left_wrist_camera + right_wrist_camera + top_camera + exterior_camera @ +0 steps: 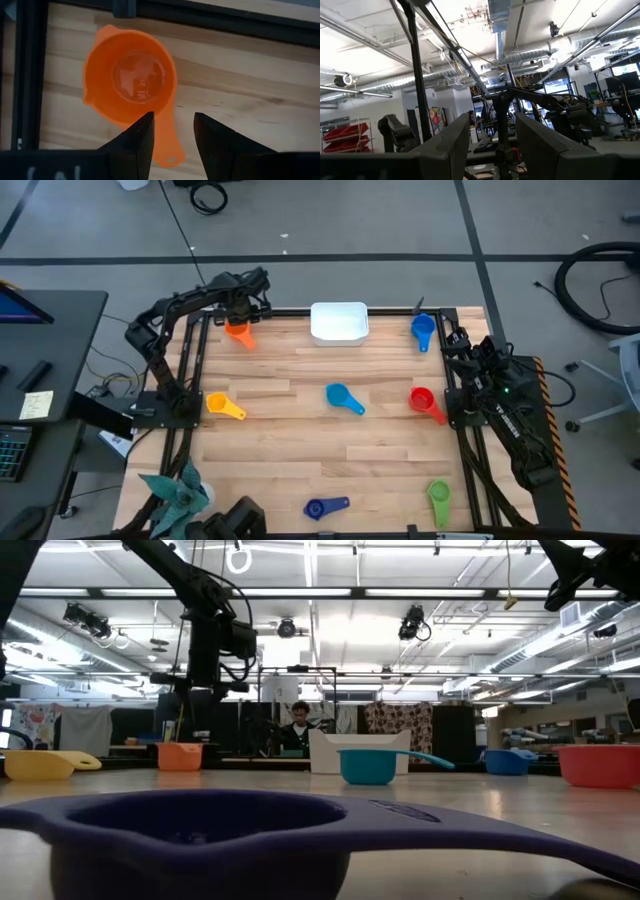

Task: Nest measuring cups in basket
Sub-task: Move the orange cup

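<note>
1. Yellow cup (222, 405): at the table's left edge, midway along. Leave it for a later pass.

2. Left hand (240, 308): hovering over the far-left corner of the table, fingers spread with nothing between them. The left wrist view shows the two fingers (137, 137) straddling the handle of the cup below but not yet touching it.

3. Orange cup (239, 332): upright on the table at the far-left corner, just inside the frame rail, bowl empty. This looks like the cup you are about to pick. Come straight down, keep the handle centred between the fingers, and pinch close to the bowl so the cup does not swing when lifted.

4. Dark blue cup (322, 507): near edge, about centre.

5. Basket (339, 322): white, empty, at the middle of the far edge, to the right of the orange cup. Carry level and set the cup down inside, leaving room to stack.

6. Light blue cup (340, 397): table centre.

7. Medium blue cup (423, 331), red cup (424, 401), green cup (439, 498): along the right edge, far to near.

8. Right hand (492, 145): parked at the right edge, fingers apart, empty.
</note>
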Controlling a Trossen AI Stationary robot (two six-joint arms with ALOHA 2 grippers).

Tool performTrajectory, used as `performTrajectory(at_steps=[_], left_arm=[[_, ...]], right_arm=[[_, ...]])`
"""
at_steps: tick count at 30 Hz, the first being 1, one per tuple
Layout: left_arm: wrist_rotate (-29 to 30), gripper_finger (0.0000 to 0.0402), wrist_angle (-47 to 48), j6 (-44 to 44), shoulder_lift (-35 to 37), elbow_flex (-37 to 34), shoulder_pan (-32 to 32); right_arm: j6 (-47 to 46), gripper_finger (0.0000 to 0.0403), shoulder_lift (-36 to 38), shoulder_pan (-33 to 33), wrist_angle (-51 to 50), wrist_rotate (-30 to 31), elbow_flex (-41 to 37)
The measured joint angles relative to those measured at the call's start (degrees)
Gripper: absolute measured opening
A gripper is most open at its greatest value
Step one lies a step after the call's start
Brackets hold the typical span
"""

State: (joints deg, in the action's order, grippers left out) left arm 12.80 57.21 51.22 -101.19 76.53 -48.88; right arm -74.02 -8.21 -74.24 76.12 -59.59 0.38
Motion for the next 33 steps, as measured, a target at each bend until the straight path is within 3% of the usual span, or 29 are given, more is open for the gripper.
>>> performTrajectory(at_steps=[16, 33], left_arm=[[1.96, 0.0142, -0.33, 2.84, -0.49, 0.02, -0.02], [-1.46, 0.0142, 0.65, 5.49, -2.63, 0.02, -0.83]], right_arm=[[0.0, 0.0165, 0.0, 0.01, -0.2, 0.02, -0.01], [0.0, 0.0165, 0.0, 0.0, -0.17, 0.15, -0.02]])
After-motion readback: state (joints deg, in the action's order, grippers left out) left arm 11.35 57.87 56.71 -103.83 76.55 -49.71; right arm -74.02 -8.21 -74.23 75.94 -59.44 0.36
